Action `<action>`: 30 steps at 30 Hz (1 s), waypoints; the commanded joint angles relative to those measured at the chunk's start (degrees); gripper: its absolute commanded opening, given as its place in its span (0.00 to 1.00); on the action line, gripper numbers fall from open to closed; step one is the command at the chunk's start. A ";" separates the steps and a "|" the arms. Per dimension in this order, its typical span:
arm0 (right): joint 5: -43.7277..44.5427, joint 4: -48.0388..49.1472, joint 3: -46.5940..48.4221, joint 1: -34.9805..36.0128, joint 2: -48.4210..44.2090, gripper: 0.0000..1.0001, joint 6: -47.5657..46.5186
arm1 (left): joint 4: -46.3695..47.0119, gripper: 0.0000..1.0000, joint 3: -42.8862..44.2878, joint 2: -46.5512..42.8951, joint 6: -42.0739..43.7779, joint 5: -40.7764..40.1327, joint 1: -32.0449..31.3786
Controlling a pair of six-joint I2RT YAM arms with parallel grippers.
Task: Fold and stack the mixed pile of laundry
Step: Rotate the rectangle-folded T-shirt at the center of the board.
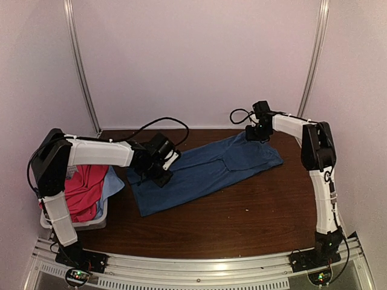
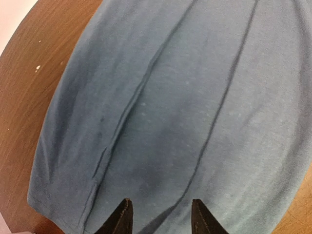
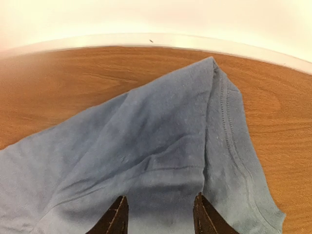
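A dark blue T-shirt [image 1: 205, 166] lies folded lengthwise across the brown table [image 1: 242, 223], running from front left to back right. My left gripper [image 1: 158, 175] hovers open over its left end; in the left wrist view [image 2: 161, 214] the cloth [image 2: 165, 112] fills the frame under spread tips. Over the shirt's far right corner my right gripper [image 1: 259, 134] also stands open, its tips [image 3: 158, 214] above the hemmed sleeve [image 3: 229, 141]. A magenta-pink shirt [image 1: 81, 190] and a pale light-blue cloth [image 1: 112, 181] lie bunched in the basket at the left.
A white plastic basket [image 1: 91, 223] sits at the table's front left corner under my left arm. The table's back edge meets a white wall [image 3: 161, 19] just beyond the shirt's corner. A black cable [image 1: 163, 124] loops behind the left wrist.
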 commanded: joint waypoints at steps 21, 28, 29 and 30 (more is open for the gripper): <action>-4.06 9.06 -33.42 -0.73 -16.62 0.38 4.98 | -4.58 0.36 -9.20 4.55 -4.34 -2.83 -10.97; -1.58 8.17 -25.93 -3.14 -10.91 0.37 2.57 | -8.29 0.35 -1.68 9.24 -7.67 4.49 -23.95; -1.39 7.35 -23.91 -3.25 -9.84 0.37 1.93 | -9.29 0.36 0.43 10.41 -7.76 5.97 -25.27; -1.72 6.85 -21.88 -3.22 -8.80 0.37 1.13 | -9.94 0.36 2.74 11.46 -7.91 7.36 -26.46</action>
